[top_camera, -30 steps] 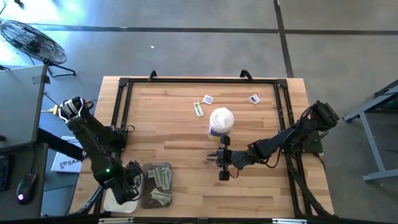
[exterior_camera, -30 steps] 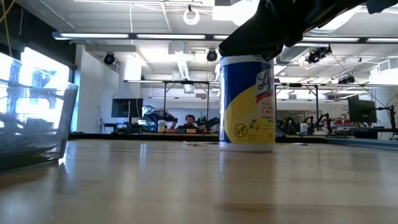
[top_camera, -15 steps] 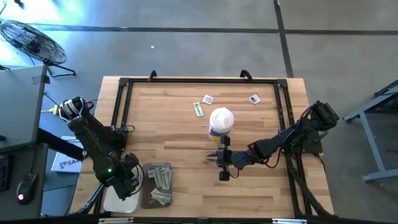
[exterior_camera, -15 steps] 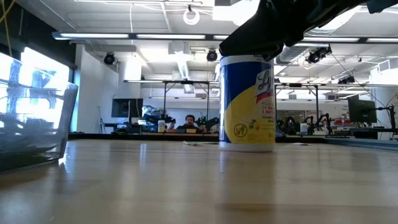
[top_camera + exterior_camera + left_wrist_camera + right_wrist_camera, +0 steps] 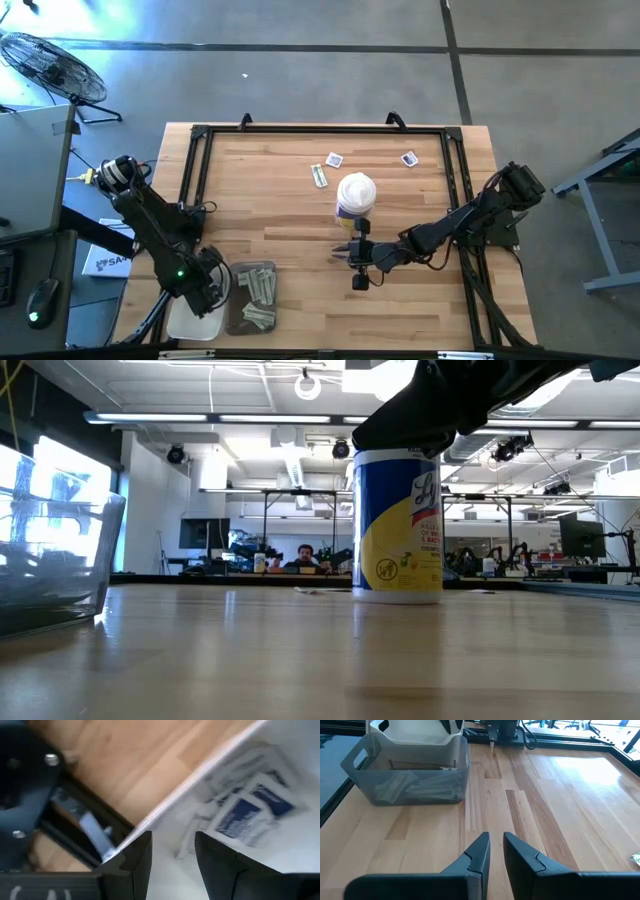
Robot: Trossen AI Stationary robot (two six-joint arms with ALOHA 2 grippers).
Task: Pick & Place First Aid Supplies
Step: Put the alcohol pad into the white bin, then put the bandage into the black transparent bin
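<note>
On a pale butcher-block wooden table (image 5: 300, 200), a clear grey plastic bin (image 5: 252, 297) holds narrow pale green-white strip packets (image 5: 262, 288), and a white plastic tray (image 5: 300, 795) beside it holds flat square white packets with blue print (image 5: 245, 815). The left gripper (image 5: 172, 852) hangs over the white tray with its dark fingers spread, pinching nothing. The right gripper (image 5: 496, 851) hovers low over bare wood near a white-lidded blue and yellow canister (image 5: 355, 195), fingers nearly together and empty; the strips lie mostly lengthwise along the bin, and three more packets lie loose beyond the canister.

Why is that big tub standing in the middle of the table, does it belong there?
It does look like the odd one out. The canister stands upright mid-table, while the rest are small flat packets: three loose behind it, others sorted into the clear bin and white bin. Nothing looks spilled or damaged.
</note>
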